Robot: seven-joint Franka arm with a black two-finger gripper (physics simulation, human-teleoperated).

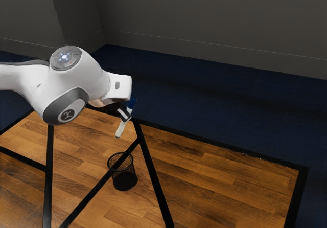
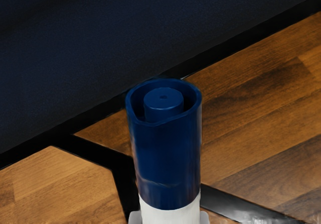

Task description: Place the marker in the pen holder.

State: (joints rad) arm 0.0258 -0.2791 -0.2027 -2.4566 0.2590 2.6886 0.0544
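Note:
In the exterior view the black gripper [image 1: 124, 113] is up in the air, shut on the marker [image 1: 121, 130]. The marker leans, its blue cap end up and its white body reaching down past the fingers. Below it, with a gap between, the black mesh pen holder [image 1: 122, 172] stands upright on the wooden table. In the wrist view the marker [image 2: 167, 158] stands large at the lower middle, blue cap toward the camera, with the grey-white tips of the gripper [image 2: 169, 218] on either side of its white body.
The wooden table [image 1: 214, 172] has black strips across it and a black border. Dark blue floor lies beyond its far edge, with grey walls behind. The white arm comes in from the exterior view's left.

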